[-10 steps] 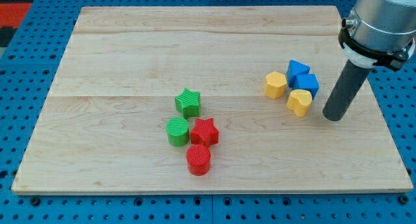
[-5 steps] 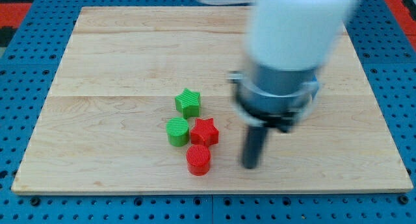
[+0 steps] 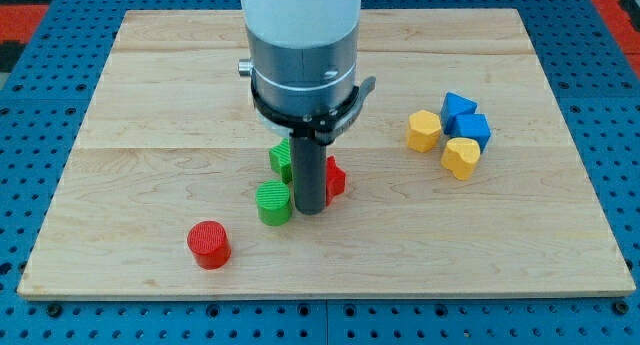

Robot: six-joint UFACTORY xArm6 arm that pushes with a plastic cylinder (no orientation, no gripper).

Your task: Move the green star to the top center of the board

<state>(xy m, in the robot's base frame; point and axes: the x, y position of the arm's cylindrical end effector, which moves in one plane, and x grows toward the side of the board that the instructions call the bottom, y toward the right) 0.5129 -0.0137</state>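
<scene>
Camera view: your tip (image 3: 310,211) rests on the wooden board (image 3: 150,105), in the middle of a block cluster. No fingers exist on this rig; the arm ends in a plain rod.

Taking the tip as landmark:
- The green star (image 3: 282,158) sits just above it toward the view's left, partly hidden behind the rod.
- The green cylinder (image 3: 272,203) sits immediately to the view's left, touching or nearly so.
- The red star (image 3: 336,179) peeks out on the view's right, mostly covered.
- The red cylinder (image 3: 209,245) lies apart, lower left.
- Two yellow blocks (image 3: 424,131) (image 3: 461,157) and two blue blocks (image 3: 458,106) (image 3: 474,129) cluster well to the view's right.
</scene>
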